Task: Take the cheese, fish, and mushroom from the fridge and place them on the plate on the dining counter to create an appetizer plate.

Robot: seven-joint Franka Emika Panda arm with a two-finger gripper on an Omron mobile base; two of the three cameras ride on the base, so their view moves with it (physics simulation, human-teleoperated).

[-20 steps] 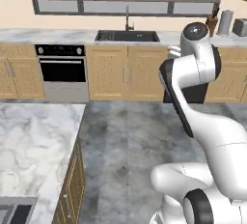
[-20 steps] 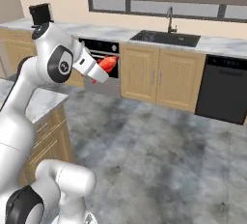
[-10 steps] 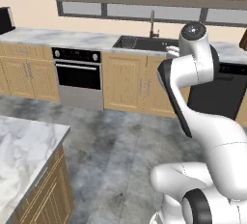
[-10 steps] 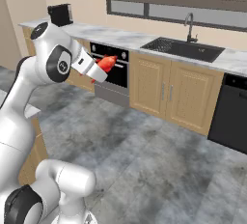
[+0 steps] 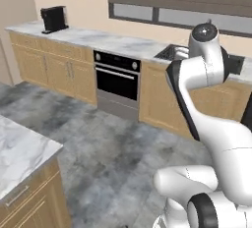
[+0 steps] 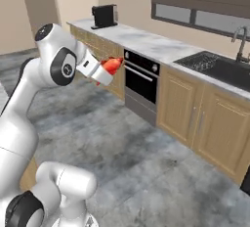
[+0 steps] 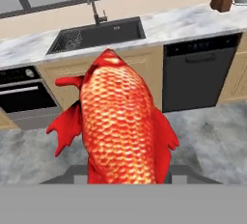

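The fish (image 6: 113, 65) is bright red-orange with spiky fins, and my gripper (image 6: 108, 70) is shut on it at chest height over the kitchen floor. In the hand view the fish (image 7: 123, 121) fills the middle, head pointing away, with its tail end down in my gripper (image 7: 128, 174). A corner of the dining counter (image 5: 22, 154), marble on tan wood, shows at the lower left of the left base view. The cheese, mushroom, fridge and plate are out of view.
A wall counter runs across the back, with a black oven (image 5: 117, 77), a coffee machine (image 5: 53, 18) and a sink (image 6: 219, 67). A dark dishwasher (image 7: 195, 71) sits right of the sink. Open grey floor (image 6: 146, 157) lies between me and the cabinets.
The whole scene has slid right in both base views as the base turns left; the coffee machine has come into sight. The fish stays gripped in the same pose.
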